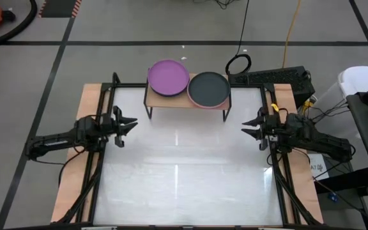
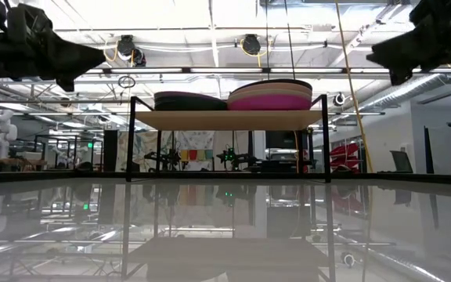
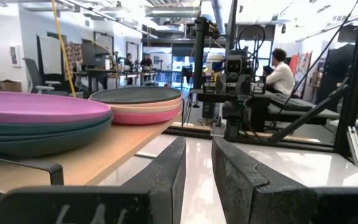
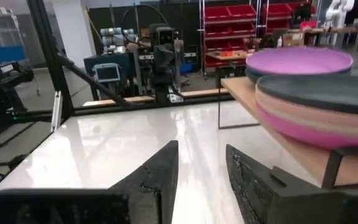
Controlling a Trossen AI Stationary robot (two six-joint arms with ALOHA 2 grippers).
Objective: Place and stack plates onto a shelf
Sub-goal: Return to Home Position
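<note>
Apart, left claw [image 1: 133, 123], right claw [image 1: 245, 126] (plates [image 1: 168, 76] overhang shelf [image 1: 165, 101])

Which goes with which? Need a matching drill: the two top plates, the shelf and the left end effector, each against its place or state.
Column one:
1. purple plate
2. charcoal plate
3. shelf
4. left end effector

Column two:
A. open and empty, above the table's left side
B. topmost at the shelf's end on the robot's right
C. at the table's back edge, on thin black legs
D. topmost at the shelf's end on the robot's left

Pairs: 1-D, 2-B, 3-C, 4-A.
</note>
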